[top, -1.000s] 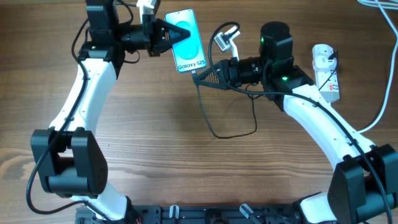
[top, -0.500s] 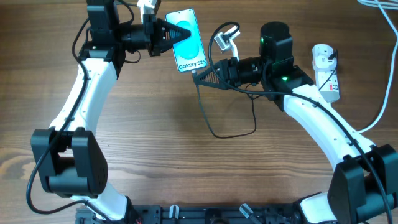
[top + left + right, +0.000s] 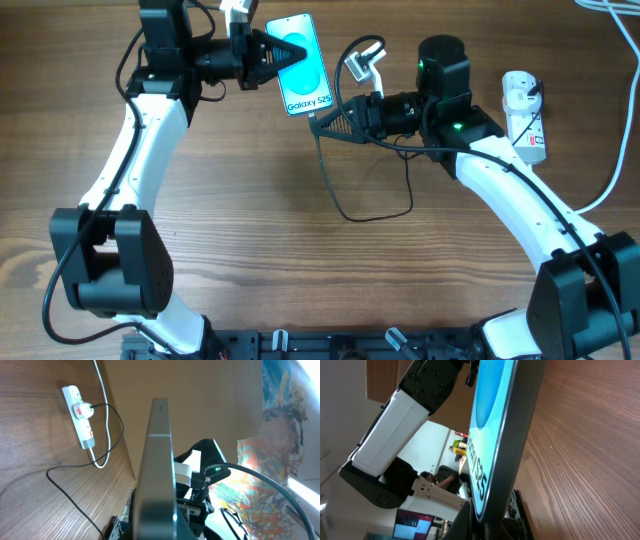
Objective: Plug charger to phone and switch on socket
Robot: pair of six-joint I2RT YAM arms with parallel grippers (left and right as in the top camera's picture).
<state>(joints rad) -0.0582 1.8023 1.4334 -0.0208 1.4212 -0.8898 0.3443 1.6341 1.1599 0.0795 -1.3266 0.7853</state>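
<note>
My left gripper (image 3: pixel 272 56) is shut on the phone (image 3: pixel 304 64) and holds it above the table at the back, teal screen up. In the left wrist view the phone (image 3: pixel 159 470) shows edge-on, rising from my left gripper (image 3: pixel 160 532). My right gripper (image 3: pixel 320 124) is at the phone's lower end, shut on the charger's connector end; the connector itself is hidden. The black charger cable (image 3: pixel 329 178) loops down over the table from there. In the right wrist view the phone (image 3: pixel 492 420) fills the middle above my right gripper (image 3: pixel 490 527). The white socket (image 3: pixel 525 116) lies at the far right.
A thick white cord (image 3: pixel 617 160) runs from the socket along the right edge. In the left wrist view the socket (image 3: pixel 77 410), its white cord (image 3: pixel 102 385) and the black cable (image 3: pixel 67 489) lie on the wood. The left arm (image 3: pixel 405 425) shows in the right wrist view.
</note>
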